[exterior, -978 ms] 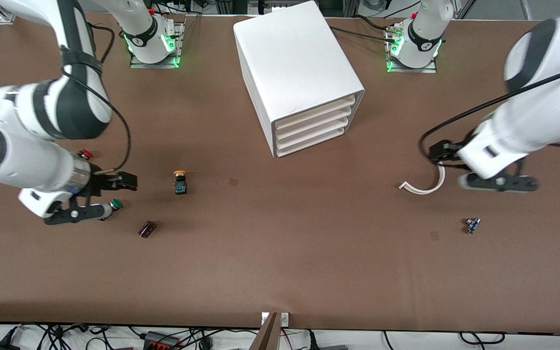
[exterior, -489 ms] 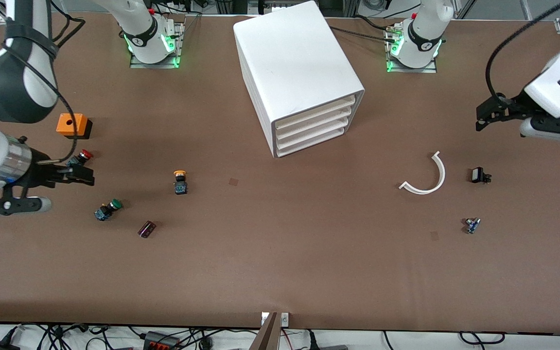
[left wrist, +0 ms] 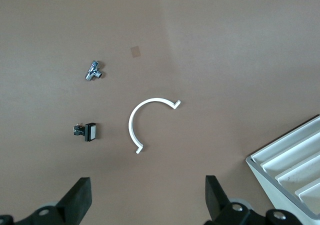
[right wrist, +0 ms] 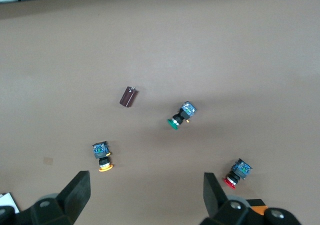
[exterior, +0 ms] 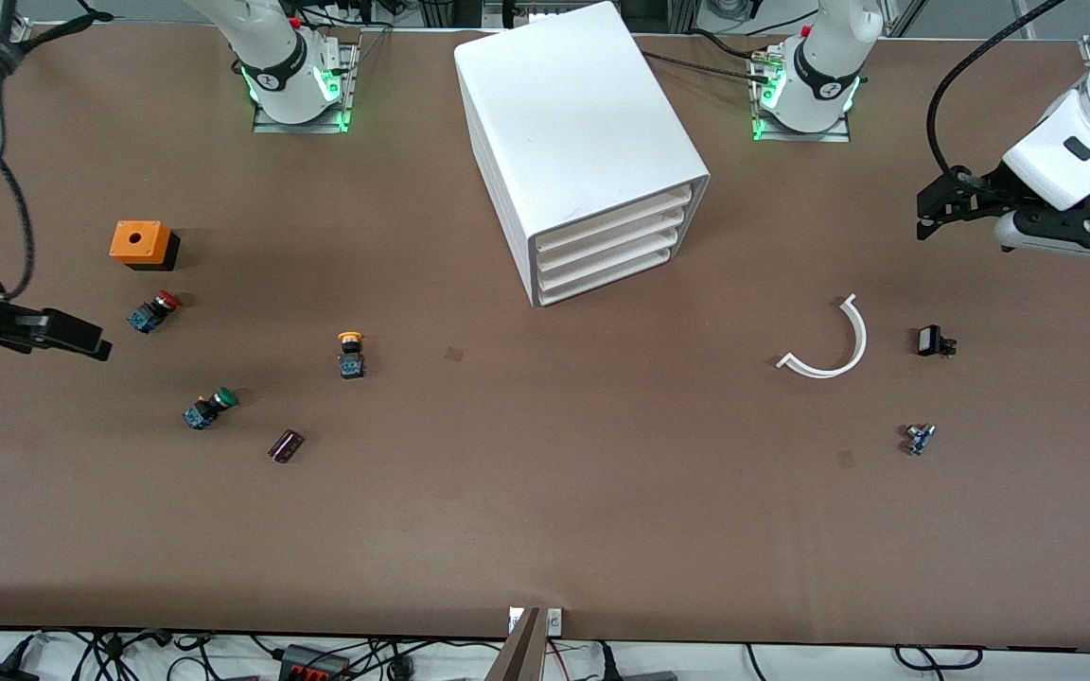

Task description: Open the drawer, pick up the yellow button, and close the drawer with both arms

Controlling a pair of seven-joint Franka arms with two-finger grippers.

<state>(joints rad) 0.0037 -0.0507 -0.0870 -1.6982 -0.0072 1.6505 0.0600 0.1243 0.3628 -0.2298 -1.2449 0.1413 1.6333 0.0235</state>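
Uppermost of four alike shallow white plastic tray drawers (exterior: 613, 219) pushed flush into the large white boxy cabinet (exterior: 571, 132), set mid-table near the edge where the arm bases stand. Small push-button switch with round orange-yellow cap on black and blue body (exterior: 350, 352) out on the brown table (exterior: 545, 511), nearer the front camera than the cabinet and toward the right arm's end; seen too in the right wrist view (right wrist: 103, 157). Red-capped push-button (exterior: 153, 310), green-capped push-button (exterior: 208, 408), small dark maroon block (exterior: 286, 445) and orange square box (exterior: 140, 244) spread around it, all apart, toward the right arm's end. Curved white plastic strip (exterior: 831, 344), small black clip-like part (exterior: 934, 341) and small metal fitting (exterior: 919, 438) lying apart toward the left arm's end. Right gripper (right wrist: 146, 197) up over the table's edge at the right arm's end, fingers spread wide, nothing between them. Left gripper (left wrist: 148, 202) up over the left arm's end, above the strip and clip area, fingers likewise spread wide, holding nothing.
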